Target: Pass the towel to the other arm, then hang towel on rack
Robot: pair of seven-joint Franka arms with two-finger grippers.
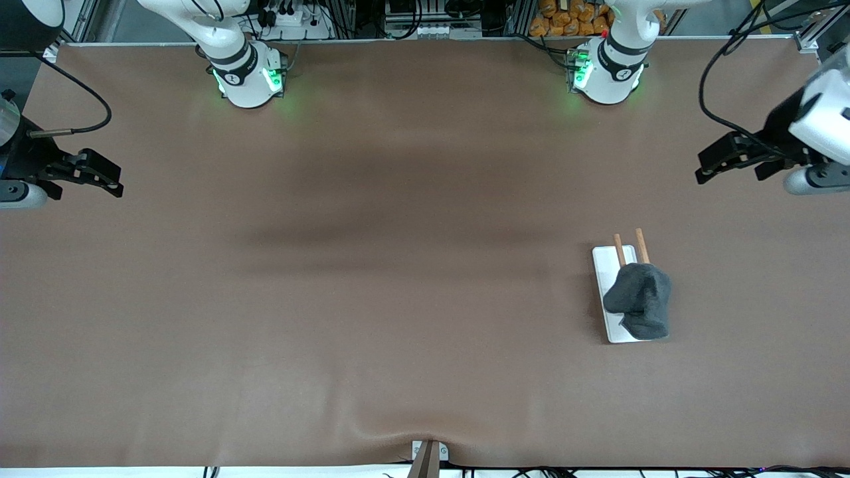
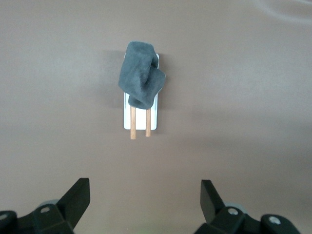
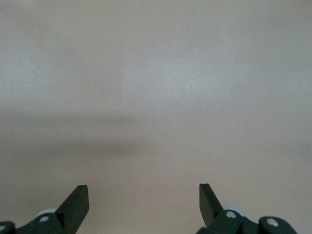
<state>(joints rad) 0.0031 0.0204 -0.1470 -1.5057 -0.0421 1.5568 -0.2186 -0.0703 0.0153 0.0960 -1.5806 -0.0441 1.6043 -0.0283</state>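
— Where is the towel now?

— It lies draped over the rack, toward my left arm's end of the table. Seen from the front camera, it sits at about four o'clock from the table's middle. It is a lumpy dark grey heap that covers the part of the rack nearer that camera and spills a little past the plate's edge.

— Which way does the rack run?

— Its long axis runs from roughly twelve o'clock to six o'clock in the front view, tipped slightly toward eleven. The two brown rods poke out from under the towel at the twelve o'clock end, pointing toward my bases. The towel's own long axis follows the same line.

— And your claws?

— My left claw hangs in the air over the table at my left arm's end, fingers spread wide and holding nothing. From its wrist camera I see the towel on the rack well apart from my fingertips. My right claw waits over the table at the right arm's end, also released and empty, with only bare table under its fingers.
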